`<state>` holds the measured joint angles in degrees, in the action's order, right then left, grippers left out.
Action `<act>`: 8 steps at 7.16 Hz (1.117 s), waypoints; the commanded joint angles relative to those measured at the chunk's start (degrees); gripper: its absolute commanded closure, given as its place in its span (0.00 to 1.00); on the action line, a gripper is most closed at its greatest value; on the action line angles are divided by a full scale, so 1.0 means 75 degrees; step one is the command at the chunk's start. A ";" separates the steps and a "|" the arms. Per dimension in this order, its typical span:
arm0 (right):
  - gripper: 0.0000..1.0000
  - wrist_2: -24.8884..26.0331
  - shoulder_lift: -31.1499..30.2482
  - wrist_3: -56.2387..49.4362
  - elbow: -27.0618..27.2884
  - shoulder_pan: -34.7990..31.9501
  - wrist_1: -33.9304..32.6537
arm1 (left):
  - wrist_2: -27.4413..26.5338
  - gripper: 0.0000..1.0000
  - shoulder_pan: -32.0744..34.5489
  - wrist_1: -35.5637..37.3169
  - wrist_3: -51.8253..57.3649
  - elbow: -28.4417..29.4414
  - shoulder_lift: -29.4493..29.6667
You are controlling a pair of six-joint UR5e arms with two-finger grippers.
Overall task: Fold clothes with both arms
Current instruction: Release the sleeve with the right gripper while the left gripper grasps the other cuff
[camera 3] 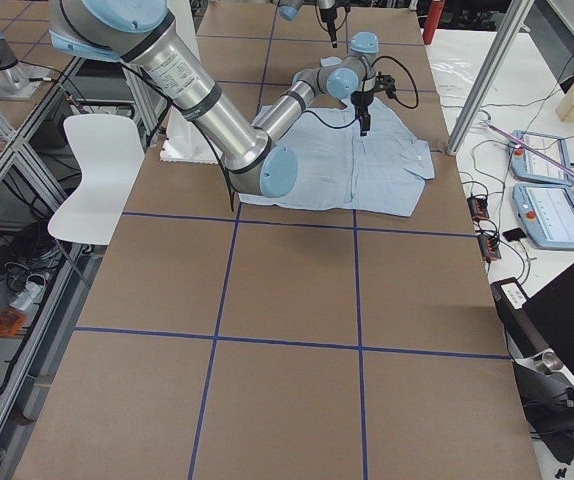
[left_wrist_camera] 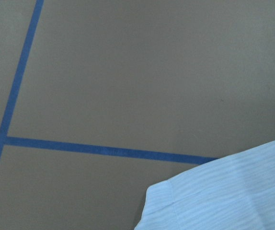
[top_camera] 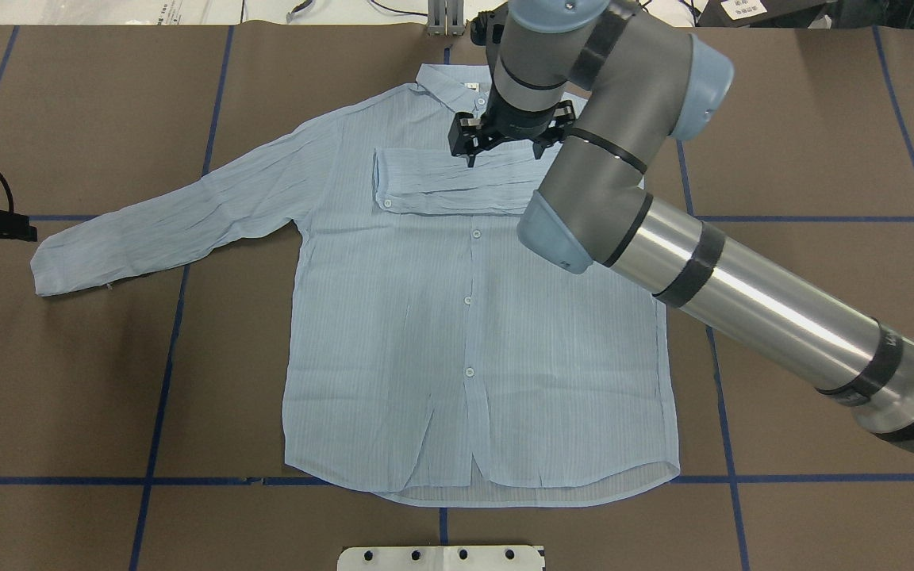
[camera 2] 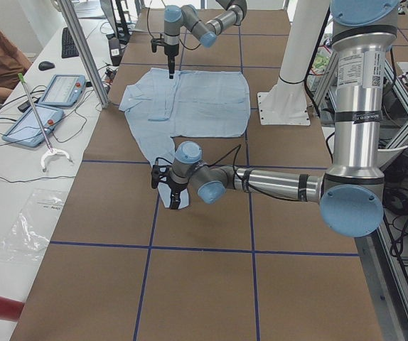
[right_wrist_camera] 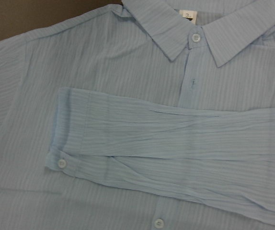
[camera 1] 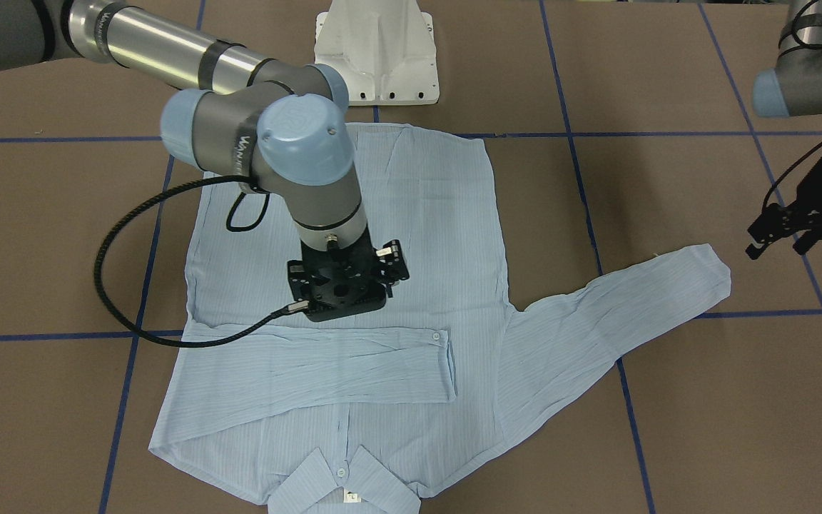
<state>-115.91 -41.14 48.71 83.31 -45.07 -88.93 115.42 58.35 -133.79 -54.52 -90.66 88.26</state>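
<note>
Front view, progress: on the shirt (camera 1: 411,235), one sleeve (camera 1: 325,364) lies folded across the chest, and the other sleeve (camera 1: 618,314) is stretched out over the table (camera 1: 703,428). I judge the task to be at an early stage, with that sleeve and the body folds yet to do.
Front view, right pincer (camera 1: 345,284): it hangs over the chest, just beside the folded sleeve, and carries nothing.
Front view, left pincer (camera 1: 778,246): its fingers stand apart and empty, near the loose cuff but not touching it.
Overhead view, shirt: it lies flat and buttoned in the middle of the table, with the hem toward my base and the collar (top_camera: 457,79) on the far side. My right fingers look spread.
Left wrist view, cuff (left_wrist_camera: 214,191): only a rounded corner shows, on matte brown board crossed by two blue tape lines (left_wrist_camera: 104,149). None of my fingers are in view.
Right wrist view, fabric: the cloth is thin, pale blue and finely striped, and it is creased along the folded sleeve. I see small white buttons (right_wrist_camera: 61,163), collar points and a tiny label (right_wrist_camera: 187,14).
</note>
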 commanded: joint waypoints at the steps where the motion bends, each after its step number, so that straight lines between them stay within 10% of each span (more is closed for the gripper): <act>1: 0.00 -0.0353 -0.0595 -0.0388 0.0540 -0.0330 -0.0131 | -0.0237 0.18 -0.0397 -0.0639 -0.0067 0.0612 0.0044; 8: 0.00 -0.0342 -0.0608 -0.0425 0.0528 -0.0354 -0.0119 | -0.0260 0.42 -0.0468 -0.0572 -0.0020 0.0954 0.0373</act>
<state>-118.55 -45.70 45.53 87.32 -47.72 -89.84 113.47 54.85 -138.18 -54.75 -83.86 90.90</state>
